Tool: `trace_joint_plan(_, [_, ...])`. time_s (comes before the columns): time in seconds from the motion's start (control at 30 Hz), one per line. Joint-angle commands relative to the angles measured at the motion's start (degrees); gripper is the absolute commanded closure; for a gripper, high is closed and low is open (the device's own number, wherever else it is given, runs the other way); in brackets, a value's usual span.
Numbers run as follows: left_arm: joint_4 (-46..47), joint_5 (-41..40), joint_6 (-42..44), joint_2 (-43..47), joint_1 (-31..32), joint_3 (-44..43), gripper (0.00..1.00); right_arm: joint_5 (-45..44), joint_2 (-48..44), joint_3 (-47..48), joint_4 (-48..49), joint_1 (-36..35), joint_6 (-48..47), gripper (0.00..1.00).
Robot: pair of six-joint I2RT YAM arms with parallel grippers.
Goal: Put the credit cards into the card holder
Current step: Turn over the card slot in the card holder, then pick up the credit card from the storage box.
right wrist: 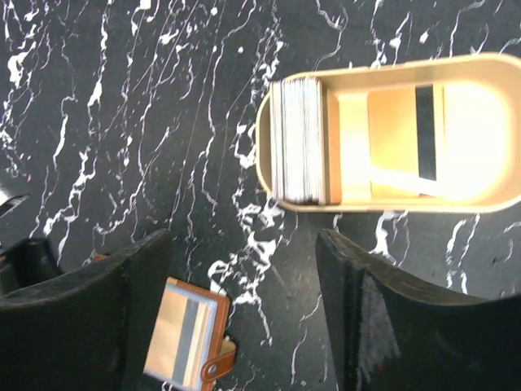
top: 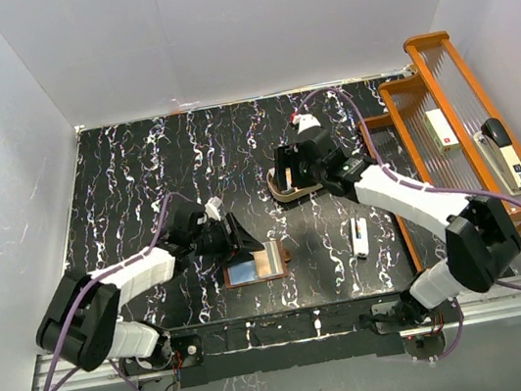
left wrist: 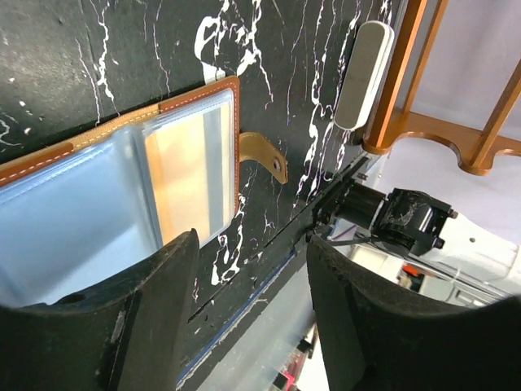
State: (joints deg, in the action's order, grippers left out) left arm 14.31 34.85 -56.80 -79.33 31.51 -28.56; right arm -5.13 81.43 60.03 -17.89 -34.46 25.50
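Observation:
The card holder (top: 255, 265) lies open near the table's front edge, a brown wallet with grey-blue lining (left wrist: 73, 212). A pale card with a grey stripe (left wrist: 186, 163) sits in its right clear pocket. My left gripper (top: 234, 236) hovers at the wallet's left side, open, with nothing between its fingers (left wrist: 122, 326). More credit cards stand as a stack on edge (right wrist: 299, 140) in a tan oval tray (right wrist: 383, 208), and one striped card (right wrist: 403, 142) lies flat beside them. My right gripper (right wrist: 244, 238) hangs open and empty above the tray's left end.
A narrow white stick (top: 358, 237) lies right of the wallet. An orange wooden rack (top: 456, 115) holding a stapler and a small box fills the right edge. The wallet's strap tab (left wrist: 264, 155) sticks out to its right. White walls enclose the black marbled table.

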Motion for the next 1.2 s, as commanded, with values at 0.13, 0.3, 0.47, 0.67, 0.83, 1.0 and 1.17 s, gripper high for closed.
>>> trace_joint_plan(0.13, [-21.49, -10.48, 9.56, 9.52, -1.15, -5.76, 0.45, 9.69, 10.94, 11.65, 0.91, 5.53, -7.44, 0.22])
trace_joint_plan(0.3, [-28.75, -13.46, 11.87, 13.28, -3.28, -6.43, 0.44, 11.54, 16.78, 16.57, 0.15, 6.22, -10.20, 0.20])
trace_joint_plan(0.47, [-28.49, -11.97, 12.10, 16.29, -5.51, -3.22, 0.44, 13.73, 21.89, 18.63, -0.68, 6.60, -11.77, 0.15])
trace_joint_plan(0.67, [-27.12, -10.70, 12.39, 16.61, -6.58, -1.11, 0.44, 15.58, 24.92, 18.85, -0.30, 7.41, -12.23, 0.13])
trace_joint_plan(0.83, [-27.68, -11.36, 13.44, 16.46, -7.02, -0.52, 0.44, 18.61, 26.94, 19.40, -0.56, 7.52, -11.11, 0.14])
trace_joint_plan(1.0, [-26.55, -10.87, 13.03, 16.47, -7.16, 0.39, 0.44, 20.50, 27.23, 19.34, 0.09, 7.53, -10.06, 0.18])
trace_joint_plan(1.17, [-26.16, -10.91, 13.08, 15.83, -7.18, 0.50, 0.44, 20.72, 26.24, 19.38, 0.42, 7.52, -9.60, 0.26])
